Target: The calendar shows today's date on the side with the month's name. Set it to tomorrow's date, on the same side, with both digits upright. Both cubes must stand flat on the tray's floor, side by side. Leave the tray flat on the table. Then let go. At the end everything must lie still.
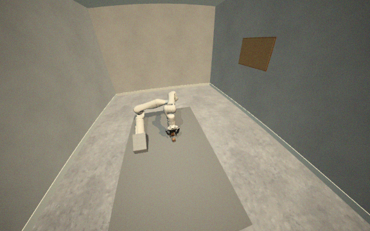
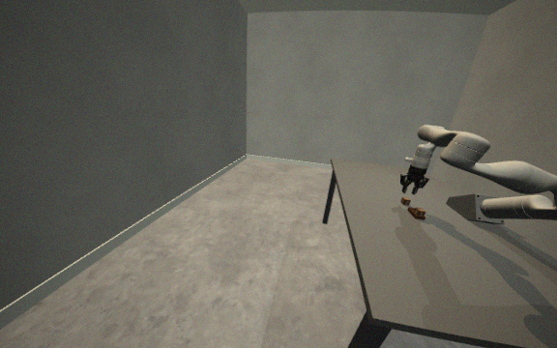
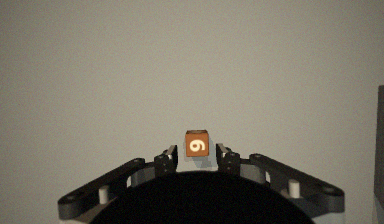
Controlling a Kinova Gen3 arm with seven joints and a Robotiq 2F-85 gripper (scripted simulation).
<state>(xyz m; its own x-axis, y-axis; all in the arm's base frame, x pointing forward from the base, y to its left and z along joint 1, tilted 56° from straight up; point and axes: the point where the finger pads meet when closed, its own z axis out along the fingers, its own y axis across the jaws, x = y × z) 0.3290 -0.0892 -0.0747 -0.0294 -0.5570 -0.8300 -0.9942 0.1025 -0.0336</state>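
Note:
A small orange cube [image 2: 405,200] lies alone on the table top, outside the tray. In the wrist view the cube [image 3: 197,143] shows a white digit, a 6 or a 9, lying on its side. The low orange-brown tray [image 2: 414,215] lies on the table just beside the cube, toward the arm's base; I cannot tell what it holds. My gripper [image 2: 414,186] hangs above the cube, points down, and is clear of it. Its fingers stand half apart with nothing between them. From the top view the gripper [image 1: 173,131] hides most of the calendar parts; only an orange speck [image 1: 173,140] shows.
The arm's grey base block [image 1: 139,142] [image 3: 383,150] stands on the table left of the gripper and shows as a dark slab at the wrist view's right edge. The table's far edge [image 2: 337,179] is well away from the cube. A brown board [image 1: 257,52] hangs on the wall.

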